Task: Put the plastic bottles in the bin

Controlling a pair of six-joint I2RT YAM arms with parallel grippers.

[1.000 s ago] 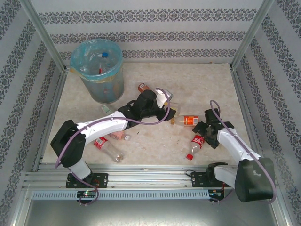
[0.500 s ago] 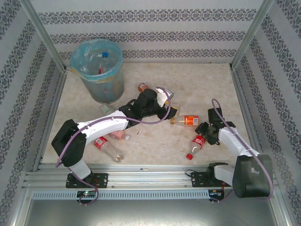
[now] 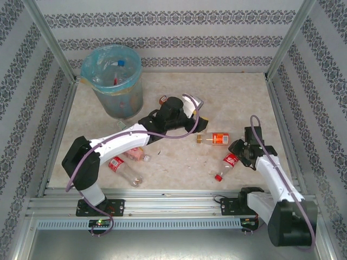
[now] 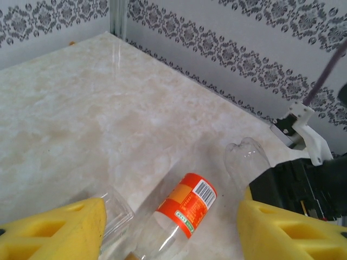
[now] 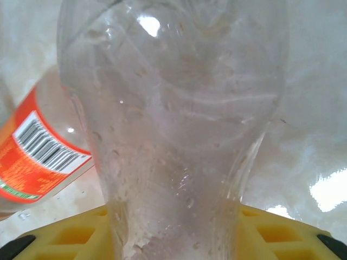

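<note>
- The table top [image 3: 233, 97] is pale beige stone-look laminate with cloudy marbling and a few small dark specks.
- White walls [image 3: 173, 40] close it in at the back and both sides, banded with grey damask-pattern stripes.
- Bare aluminium posts [image 3: 51, 40] rise at an outward slant from the back corners.
- A ribbed aluminium rail [image 3: 168, 208] runs along the near edge, with dull grey sheet metal [image 3: 162, 244] below it.
- Lighting is even and soft; in the right wrist view bright glare patches [image 5: 331, 189] sit on the glossy surface.

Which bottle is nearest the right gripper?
The red-capped clear bottle, between the fingers of the right gripper; the orange-labelled bottle lies farther.
</note>
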